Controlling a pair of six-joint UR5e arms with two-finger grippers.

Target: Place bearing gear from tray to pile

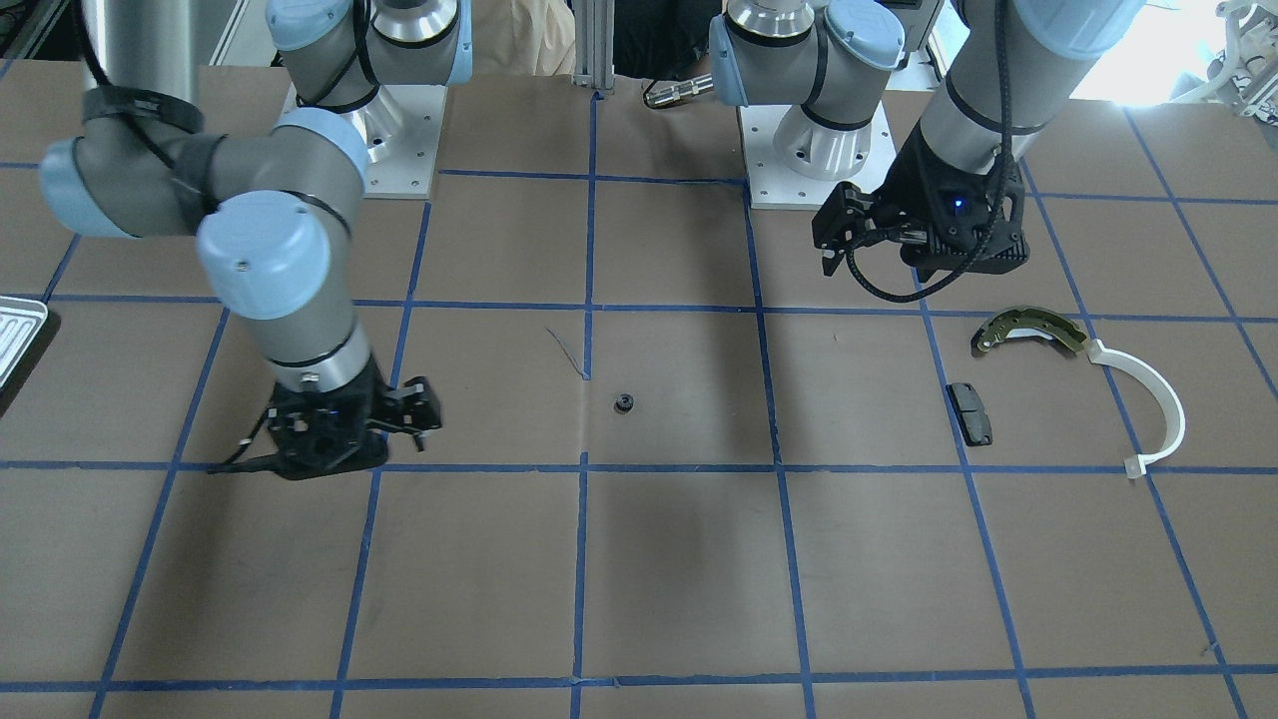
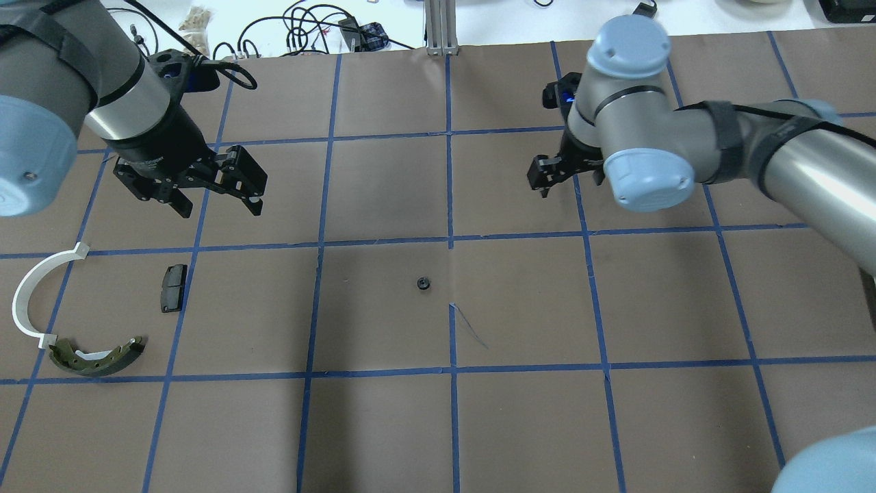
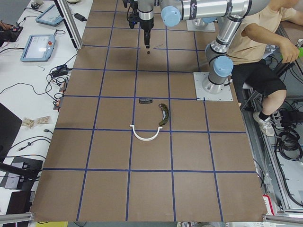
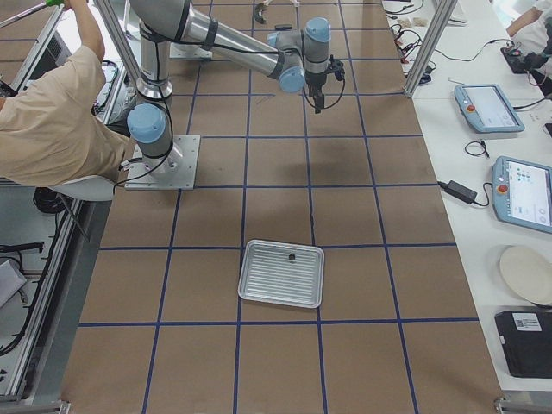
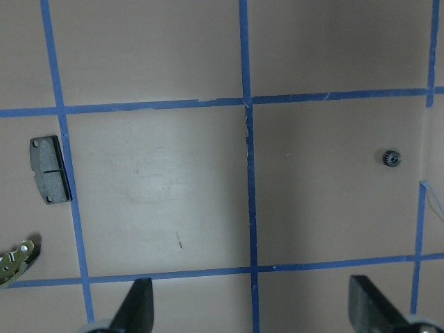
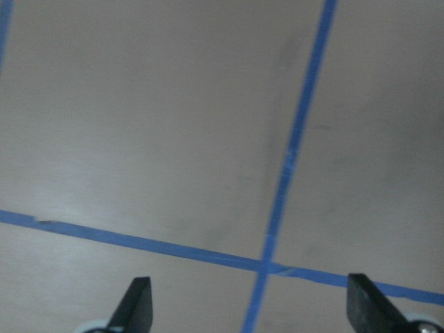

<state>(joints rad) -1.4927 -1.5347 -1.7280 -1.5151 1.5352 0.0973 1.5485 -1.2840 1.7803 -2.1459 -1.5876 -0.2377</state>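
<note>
The small black bearing gear (image 2: 423, 283) lies alone on the brown table near its middle; it also shows in the front view (image 1: 623, 402) and the left wrist view (image 5: 391, 158). The ribbed silver tray (image 4: 259, 289) lies far to my right, with one small dark part in it. The pile is at my left: olive brake shoe (image 2: 96, 356), white arc (image 2: 27, 294), black pad (image 2: 173, 287). My left gripper (image 2: 219, 204) hangs open and empty above the table beyond the pad. My right gripper (image 2: 540, 181) hangs open and empty to the right of the gear.
Blue tape lines divide the brown table into squares. A corner of the tray (image 1: 15, 335) shows at the front view's left edge. Both arm bases (image 1: 819, 150) stand at the table's robot side. A seated person (image 3: 255, 52) is behind the bases.
</note>
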